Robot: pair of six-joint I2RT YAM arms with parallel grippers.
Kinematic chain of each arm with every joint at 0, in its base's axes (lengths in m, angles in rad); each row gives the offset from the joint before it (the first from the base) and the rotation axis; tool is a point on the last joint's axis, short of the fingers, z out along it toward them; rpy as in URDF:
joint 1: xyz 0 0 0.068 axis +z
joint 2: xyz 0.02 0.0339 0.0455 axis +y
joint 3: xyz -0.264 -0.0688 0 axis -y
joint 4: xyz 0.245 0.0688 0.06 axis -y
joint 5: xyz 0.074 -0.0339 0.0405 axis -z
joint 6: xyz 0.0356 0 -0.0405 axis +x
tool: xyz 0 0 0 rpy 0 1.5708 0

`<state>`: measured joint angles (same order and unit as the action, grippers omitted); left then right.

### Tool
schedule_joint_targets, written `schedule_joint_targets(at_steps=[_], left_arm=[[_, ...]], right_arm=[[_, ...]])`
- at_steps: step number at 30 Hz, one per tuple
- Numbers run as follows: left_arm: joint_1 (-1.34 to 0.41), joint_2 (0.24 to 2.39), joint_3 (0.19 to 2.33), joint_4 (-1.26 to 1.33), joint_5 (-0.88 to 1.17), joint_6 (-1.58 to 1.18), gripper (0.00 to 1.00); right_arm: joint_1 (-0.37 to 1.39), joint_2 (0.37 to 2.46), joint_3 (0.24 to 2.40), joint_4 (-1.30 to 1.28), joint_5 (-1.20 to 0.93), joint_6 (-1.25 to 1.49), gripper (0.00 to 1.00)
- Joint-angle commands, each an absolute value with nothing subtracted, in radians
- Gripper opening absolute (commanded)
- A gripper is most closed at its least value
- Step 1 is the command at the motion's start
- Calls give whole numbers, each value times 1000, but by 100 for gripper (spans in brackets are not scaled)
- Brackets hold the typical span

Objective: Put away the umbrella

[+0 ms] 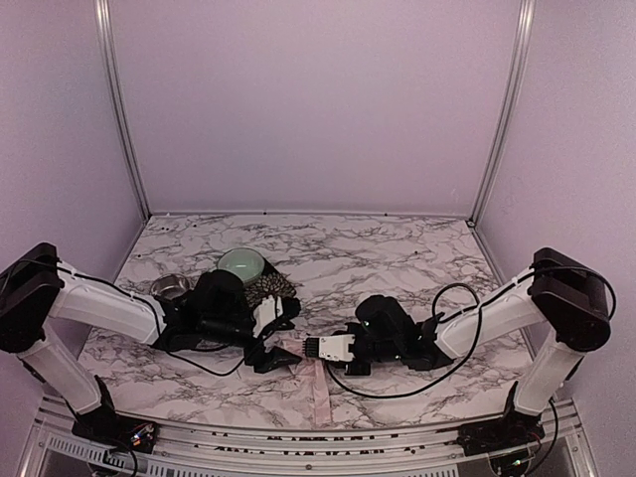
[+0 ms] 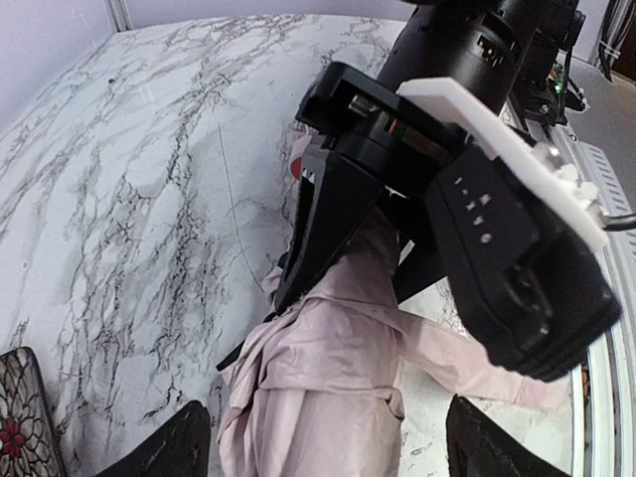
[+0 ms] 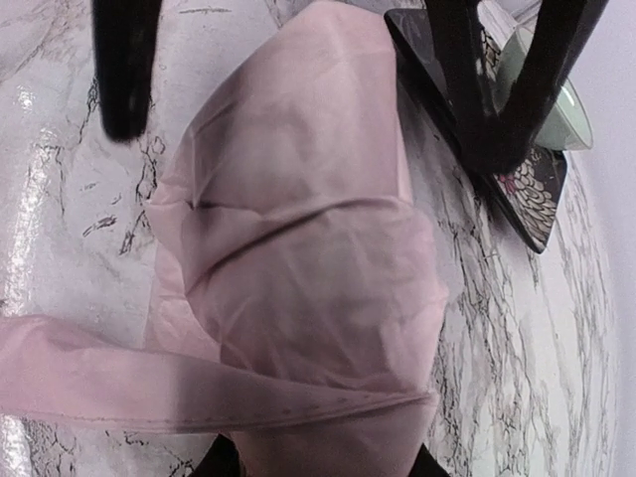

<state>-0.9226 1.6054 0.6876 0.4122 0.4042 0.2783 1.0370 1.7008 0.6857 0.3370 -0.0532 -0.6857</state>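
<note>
Left pincer (image 2: pixel 318 442) hangs with its fingers wide apart on either side of the pink umbrella (image 2: pixel 318 388), which lies bunched on the marble worktop (image 2: pixel 139 199) near the front edge. Just beside it, the right pincer (image 2: pixel 343 288) is clamped on the fabric.

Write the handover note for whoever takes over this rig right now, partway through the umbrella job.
Left gripper: open, fingers either side of the umbrella, not gripping it.
Right gripper: shut on the umbrella's pink fabric.
Umbrella: lies bunched on the marble table, near the front edge, between the two arms.
Done: canopy collapsed.
Left: the fabric is loose and untidy; it probably needs gathering and fastening. A strap is in view.
</note>
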Motion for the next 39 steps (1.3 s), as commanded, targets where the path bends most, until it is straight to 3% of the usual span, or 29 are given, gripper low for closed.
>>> schedule_joint_targets(at_steps=[1,5,13,19,27,36,39], left_arm=[[-919,1484,595,557,334,232,83],[-927,1378,519,612,255,101,79],[-1196,1254,406,730,-288,-75,48],[-1301,1307,438,755,-613,-115,57],[-1307,1476,539,864,-702,-9,74],[-1304,1724,751,999,-750,93,76],[-1288,1761,776,1007,-782,76,68]], right_arm=[[1036,1654,681,398,13,-654,0],[1030,1623,669,437,57,-621,0],[1017,1591,762,339,129,-538,0],[1016,1625,884,176,286,-366,0],[1021,1658,1036,-59,386,-140,0],[1032,1665,1121,-138,411,-45,0],[1042,1655,1127,-141,404,-43,0]])
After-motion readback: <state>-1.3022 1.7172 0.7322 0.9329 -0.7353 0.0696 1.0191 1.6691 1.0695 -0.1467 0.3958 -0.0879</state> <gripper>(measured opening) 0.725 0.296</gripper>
